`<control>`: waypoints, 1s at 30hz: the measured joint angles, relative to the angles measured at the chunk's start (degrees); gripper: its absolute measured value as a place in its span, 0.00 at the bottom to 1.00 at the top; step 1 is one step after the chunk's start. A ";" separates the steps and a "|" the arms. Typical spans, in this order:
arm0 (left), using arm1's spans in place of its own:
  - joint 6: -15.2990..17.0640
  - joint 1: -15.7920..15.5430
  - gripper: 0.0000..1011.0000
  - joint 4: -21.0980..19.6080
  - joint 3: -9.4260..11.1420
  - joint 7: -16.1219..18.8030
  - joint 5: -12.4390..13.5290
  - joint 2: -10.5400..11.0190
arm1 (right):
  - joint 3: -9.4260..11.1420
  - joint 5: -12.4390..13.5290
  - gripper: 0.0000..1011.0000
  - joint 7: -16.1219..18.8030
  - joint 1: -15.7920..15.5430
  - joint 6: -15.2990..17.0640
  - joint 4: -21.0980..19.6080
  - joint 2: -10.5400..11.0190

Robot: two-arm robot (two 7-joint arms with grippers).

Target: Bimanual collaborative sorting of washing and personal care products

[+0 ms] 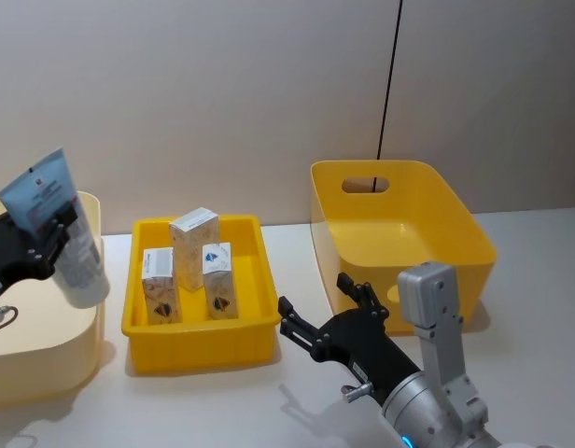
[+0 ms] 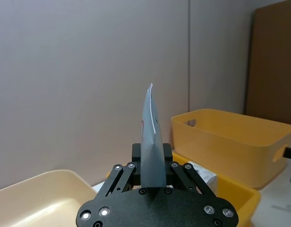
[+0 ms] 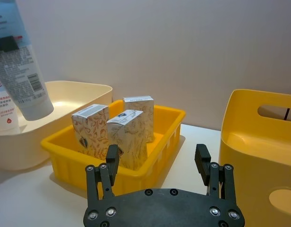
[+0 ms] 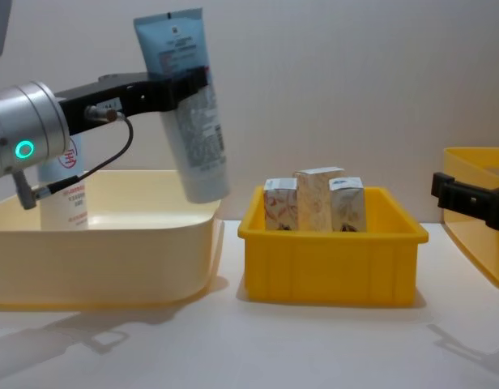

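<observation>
- Pale-blue plastic squeeze tube with small dark print (image 4: 198, 154): my left gripper (image 4: 185, 85) is clamped on it near the flat crimped end. It hangs tilted, cap downward, in the air above the wide cream plastic bin (image 4: 104, 243), over the end nearest the yellow tray.
- A whitish bottle with a red round mark (image 4: 63, 194) stands upright inside that cream bin, behind my left arm.
- Three small white cartons with an orange-brown pattern (image 4: 314, 198) stand upright together in the shallow yellow plastic tray (image 4: 330, 259), just beside the cream bin.
- My right gripper (image 1: 315, 291) hovers low over the table between the tray and the deep yellow handled basket (image 1: 404, 166), fingers spread wide, holding nothing.
- I judge the step in hand is moving the tube from the cream bin into the yellow tray. To do it well:
  - I should carry the tube over to the tray so the cap clears the rim and stays apart from the standing cartons.
  - I should lower it until the cap meets the floor, and only then let go.
  - A tilted tube dropped from height may topple or knock the cartons.
</observation>
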 joint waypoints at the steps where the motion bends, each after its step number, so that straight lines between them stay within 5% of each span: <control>1: -0.18 -0.12 0.24 0.00 0.14 -0.96 -0.65 0.11 | 0.00 0.00 0.99 0.00 0.00 0.00 0.00 0.00; 20: -0.87 -2.69 0.24 1.62 4.08 -15.90 -7.17 0.27 | 0.00 0.00 0.99 0.00 0.01 0.00 0.00 0.00; 30: -1.46 -4.72 0.24 3.53 7.28 -21.52 -7.88 -0.61 | 0.00 0.00 0.99 0.00 0.00 0.00 0.00 0.00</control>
